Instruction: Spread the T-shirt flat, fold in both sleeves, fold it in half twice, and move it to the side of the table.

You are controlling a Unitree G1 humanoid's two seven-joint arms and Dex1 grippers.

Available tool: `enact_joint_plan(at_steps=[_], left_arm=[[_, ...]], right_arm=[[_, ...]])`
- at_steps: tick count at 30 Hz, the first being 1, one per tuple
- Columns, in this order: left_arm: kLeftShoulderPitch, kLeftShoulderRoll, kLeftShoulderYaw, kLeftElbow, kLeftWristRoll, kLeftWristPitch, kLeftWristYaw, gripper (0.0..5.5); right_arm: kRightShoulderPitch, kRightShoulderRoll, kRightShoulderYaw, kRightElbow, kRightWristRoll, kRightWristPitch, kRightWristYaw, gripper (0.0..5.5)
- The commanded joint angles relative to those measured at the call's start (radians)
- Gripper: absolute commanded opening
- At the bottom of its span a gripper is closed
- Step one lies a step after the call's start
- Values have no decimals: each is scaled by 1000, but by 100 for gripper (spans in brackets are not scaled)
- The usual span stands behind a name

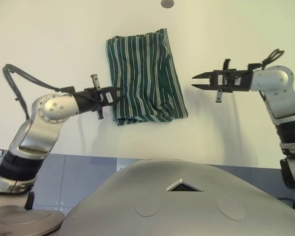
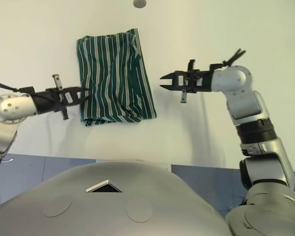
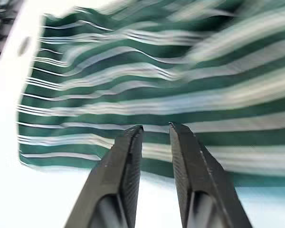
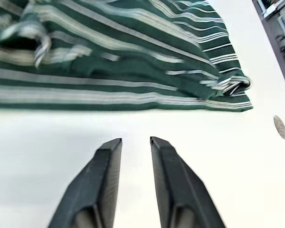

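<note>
- Left eye view: striped green T-shirt [image 1: 145, 76] lies folded on the white surface [image 1: 246, 29], upper centre of frame.
- Left tool [image 1: 119, 93] at its left edge, slightly parted, holding nothing.
- Right tool [image 1: 194, 81] clear of its right edge, parted.

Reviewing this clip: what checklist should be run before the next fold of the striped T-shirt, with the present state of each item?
1. Sleeves folded in: ok. The T-shirt lies as a narrow rectangle with no sleeve sticking out.
2. Cloth flat: not ok. Its near edge is wrinkled and bunched.
3. Left gripper at the shirt's left edge, fingers open: ok.
4. Left gripper touching the cloth: cannot tell.
5. Right gripper open, apart from the shirt on its right: ok.
</note>
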Motion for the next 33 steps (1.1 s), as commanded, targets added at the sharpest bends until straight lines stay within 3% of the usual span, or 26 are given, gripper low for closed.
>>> enact_joint_plan(at_steps=[1, 7, 16, 18, 21, 23, 26, 29, 30, 33], left_arm=[[160, 149, 64, 82, 149, -236, 31, 127], [188, 125, 56, 129, 174, -393, 50, 127], [70, -14, -105, 138, 255, -415, 41, 127], [58, -16, -120, 151, 260, -418, 35, 82], [60, -7, -131, 150, 232, -398, -1, 24], [92, 21, -122, 115, 155, -338, -65, 0], [168, 86, -79, -22, -72, -160, -188, 0], [143, 88, 4, -135, -305, 9, -225, 0], [113, 73, 33, -149, -374, 70, -222, 0], [-3, 9, 87, -96, -497, 236, -166, 0]], right_arm=[[66, -83, -17, 171, -146, -446, -114, 137], [89, 11, 42, 236, -376, -700, -332, 137], [-24, 115, 154, 297, -676, -716, -543, 137], [-45, 124, 180, 335, -663, -675, -537, 89], [-56, 130, 204, 362, -564, -593, -465, 31], [-28, 87, 228, 305, -420, -508, -324, 1], [60, -71, 260, 73, -150, -307, -47, 1], [75, -221, 220, -215, 189, 10, 153, 1], [47, -236, 193, -286, 292, 131, 196, 1], [-167, -138, 151, -312, 450, 457, 229, 1]])
